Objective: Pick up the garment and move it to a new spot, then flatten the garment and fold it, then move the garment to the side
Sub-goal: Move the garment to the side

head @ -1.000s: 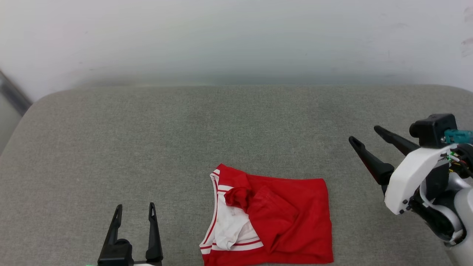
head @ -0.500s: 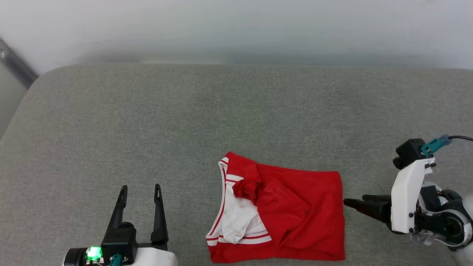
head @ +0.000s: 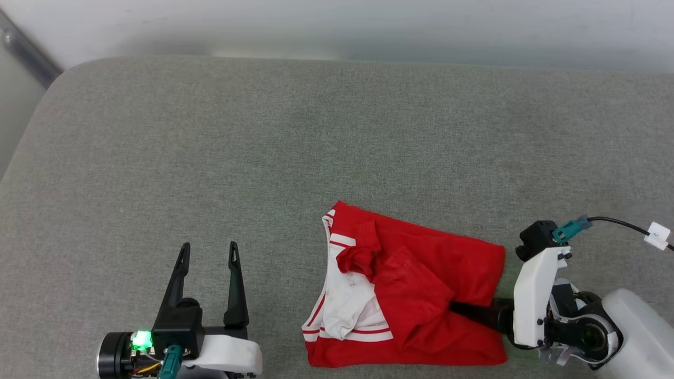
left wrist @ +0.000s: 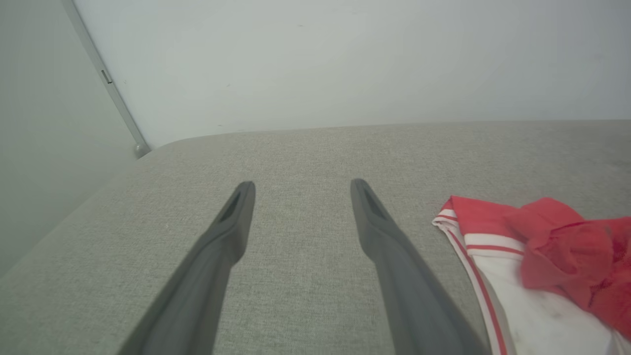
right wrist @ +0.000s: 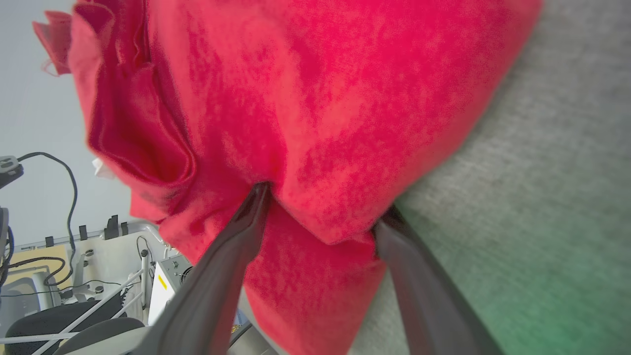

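The garment (head: 421,284) lies crumpled and partly folded on the grey cushion (head: 263,158), red side up, with a white striped-trim part (head: 347,310) at its left. Its lettering and number are hidden. My right gripper (head: 463,310) lies low and slants down, pointing left into the garment's right edge. In the right wrist view the right gripper (right wrist: 323,202) stands open, with a fold of the red garment (right wrist: 315,98) bulging between the two fingers. My left gripper (head: 208,245) is open and empty, left of the garment. The left wrist view shows the left gripper (left wrist: 301,185) over bare cushion, the garment (left wrist: 542,246) off to its right.
A pale wall (head: 337,21) runs behind the cushion, with a grey metal rail (head: 26,52) at the far left corner. The cushion's rounded left edge (head: 21,147) drops away. In the right wrist view, cables and a chair (right wrist: 59,325) stand beyond the cushion.
The head camera has tilted down. My right gripper came down, tipped to slant downward and pushed left into the garment's right edge, which now bunches around its fingers. The left gripper stays open.
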Tool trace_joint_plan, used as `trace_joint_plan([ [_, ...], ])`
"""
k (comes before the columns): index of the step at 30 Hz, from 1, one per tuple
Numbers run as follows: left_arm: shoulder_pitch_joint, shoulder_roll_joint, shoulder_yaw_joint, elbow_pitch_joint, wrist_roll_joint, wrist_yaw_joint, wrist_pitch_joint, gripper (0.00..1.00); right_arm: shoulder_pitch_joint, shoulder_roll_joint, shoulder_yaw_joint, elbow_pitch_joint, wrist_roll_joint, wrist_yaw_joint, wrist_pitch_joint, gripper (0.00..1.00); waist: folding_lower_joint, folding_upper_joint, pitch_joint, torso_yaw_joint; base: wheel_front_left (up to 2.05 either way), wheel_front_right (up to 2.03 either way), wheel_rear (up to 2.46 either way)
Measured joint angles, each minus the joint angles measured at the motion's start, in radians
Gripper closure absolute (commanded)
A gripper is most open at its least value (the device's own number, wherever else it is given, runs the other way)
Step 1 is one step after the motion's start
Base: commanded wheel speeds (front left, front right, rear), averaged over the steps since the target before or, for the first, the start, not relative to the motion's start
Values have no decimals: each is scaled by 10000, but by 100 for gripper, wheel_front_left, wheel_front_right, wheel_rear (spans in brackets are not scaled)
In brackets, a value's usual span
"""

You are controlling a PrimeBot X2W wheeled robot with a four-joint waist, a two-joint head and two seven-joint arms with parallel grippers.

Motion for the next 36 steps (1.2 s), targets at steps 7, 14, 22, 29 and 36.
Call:
trace_joint_plan([
  [7, -127, -10, -73, 4, -4, 52, 0, 0, -434, -96, 876, 491, -725, 88, -763, 100, -2, 0, 138, 81, 0, 0, 0],
  [14, -82, -15, -92, 134, -17, 61, 0, 0, -631, -345, 1505, 777, -809, 65, -1768, 100, -1, 0, -185, 77, 0, 0, 0],
  [22, 409, -15, 127, 107, -19, 136, 0, 0, -1523, -1197, 2464, -401, -1164, -12, -2886, 100, 0, 0, -891, -205, 0, 0, 0],
  [29, 765, -21, 493, -151, -125, 224, 2, 0, -2547, -2629, 3304, -2383, -1722, -12, -3080, 100, 1, 0, -1008, -1126, 0, 0, 0],
  [36, 652, -25, 708, -428, -188, 232, 0, 0, -3019, -3856, 3327, -3329, -1988, -12, -3112, 100, 1, 0, -680, -2351, 0, 0, 0],
])
